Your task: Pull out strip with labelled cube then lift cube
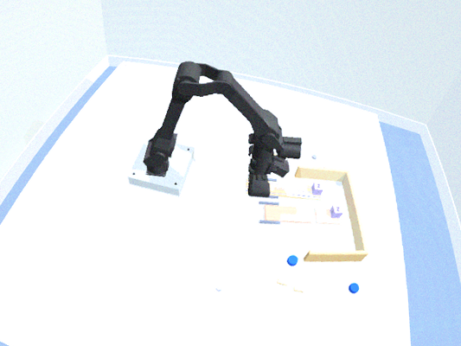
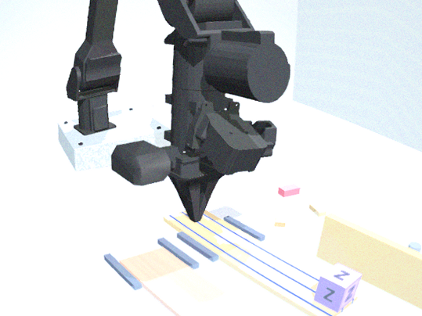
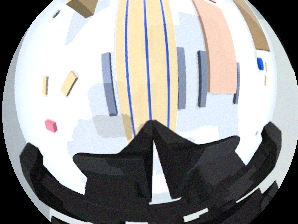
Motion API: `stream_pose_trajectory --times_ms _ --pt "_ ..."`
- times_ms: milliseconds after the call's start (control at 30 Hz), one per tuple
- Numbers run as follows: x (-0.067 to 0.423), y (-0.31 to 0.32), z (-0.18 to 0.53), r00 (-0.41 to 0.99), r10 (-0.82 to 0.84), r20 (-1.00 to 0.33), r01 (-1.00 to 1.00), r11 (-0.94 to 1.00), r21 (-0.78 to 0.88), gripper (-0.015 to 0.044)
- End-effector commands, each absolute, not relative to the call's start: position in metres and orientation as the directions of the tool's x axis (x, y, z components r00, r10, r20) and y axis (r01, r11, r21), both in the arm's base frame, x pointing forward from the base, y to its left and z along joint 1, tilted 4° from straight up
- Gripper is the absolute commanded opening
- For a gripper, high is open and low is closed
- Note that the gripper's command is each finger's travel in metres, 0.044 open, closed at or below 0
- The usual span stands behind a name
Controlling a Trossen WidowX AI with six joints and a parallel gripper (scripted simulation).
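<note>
A: Where is the purple cube marked Z (image 2: pixel 336 292)?
B: On the far end of the long tan strip with blue lines (image 2: pixel 249 260), beside the tan wooden fence (image 2: pixel 371 251).
A: And the fingers (image 2: pixel 194 218)?
B: On the strip's near end, between short grey-blue bars (image 2: pixel 197 246) on the counter (image 2: pixel 356 172).

This looks like a robot test room, not a home or a shop. There is one big white table (image 1: pixel 94 262) with a blue edge, and plain pale walls (image 1: pixel 274 25) all around it. A dark robot arm (image 1: pixel 236 102) stands on a small white block (image 1: pixel 177 185) bolted to the table at about 10 o'clock. On the table, toward 3 o'clock, lie only test pieces: a low tan fence (image 1: pixel 356 220), flat strips (image 2: pixel 253 264), small blue round markers (image 1: pixel 292 260) and two purple cubes.
</note>
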State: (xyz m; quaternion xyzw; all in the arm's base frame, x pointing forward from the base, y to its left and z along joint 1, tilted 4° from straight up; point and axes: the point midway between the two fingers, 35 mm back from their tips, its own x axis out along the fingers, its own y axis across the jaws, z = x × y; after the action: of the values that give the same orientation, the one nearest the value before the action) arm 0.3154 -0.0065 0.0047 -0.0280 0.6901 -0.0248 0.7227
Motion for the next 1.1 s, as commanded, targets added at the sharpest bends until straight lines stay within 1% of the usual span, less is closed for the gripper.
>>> stream_pose_trajectory --times_ms 0,1067 --pt "0.303 -0.006 -0.001 0.022 -0.07 -0.997 -0.008 0.997 -0.071 0.0" --pt "0.255 -0.008 -0.002 0.019 -0.071 -0.997 -0.008 0.997 -0.071 0.0"
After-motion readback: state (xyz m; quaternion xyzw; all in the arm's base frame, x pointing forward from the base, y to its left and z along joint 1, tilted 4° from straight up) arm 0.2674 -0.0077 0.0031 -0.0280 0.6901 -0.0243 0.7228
